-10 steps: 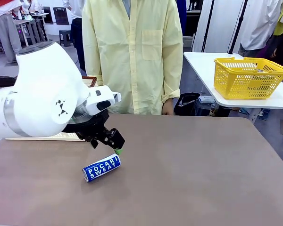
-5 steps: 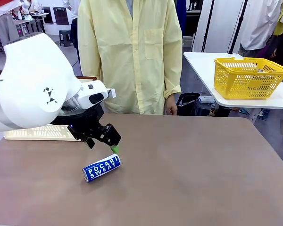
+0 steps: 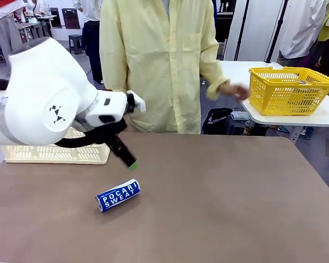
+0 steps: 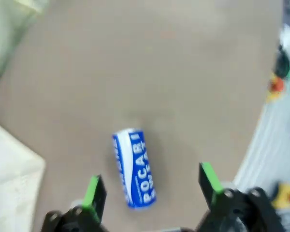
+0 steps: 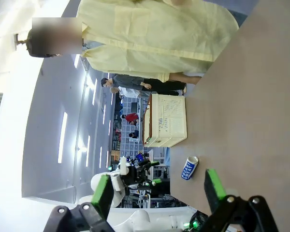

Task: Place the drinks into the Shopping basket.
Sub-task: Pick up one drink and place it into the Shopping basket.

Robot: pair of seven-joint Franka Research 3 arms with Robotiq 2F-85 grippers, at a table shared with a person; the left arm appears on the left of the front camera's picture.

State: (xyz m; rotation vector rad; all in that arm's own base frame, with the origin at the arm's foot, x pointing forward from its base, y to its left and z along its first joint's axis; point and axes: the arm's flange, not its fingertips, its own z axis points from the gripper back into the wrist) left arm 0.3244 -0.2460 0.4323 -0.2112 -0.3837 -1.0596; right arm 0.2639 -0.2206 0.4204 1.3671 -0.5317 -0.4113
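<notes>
Left of table [image 3: 236, 192] ctr, blue can [image 3: 118, 195] lies, open room rightward.

A blue can [image 3: 118, 195] is lying sideways on the brown worktop [image 3: 219, 197], the left tool [image 3: 130, 163] hovering just above it, the cream basket [image 3: 55, 154] sitting at far left.

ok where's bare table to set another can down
The table is bare over its whole right half, from the blue can to the right edge. Crowded: far left, where the cream basket sits and the open left hand hangs above the can.
</notes>
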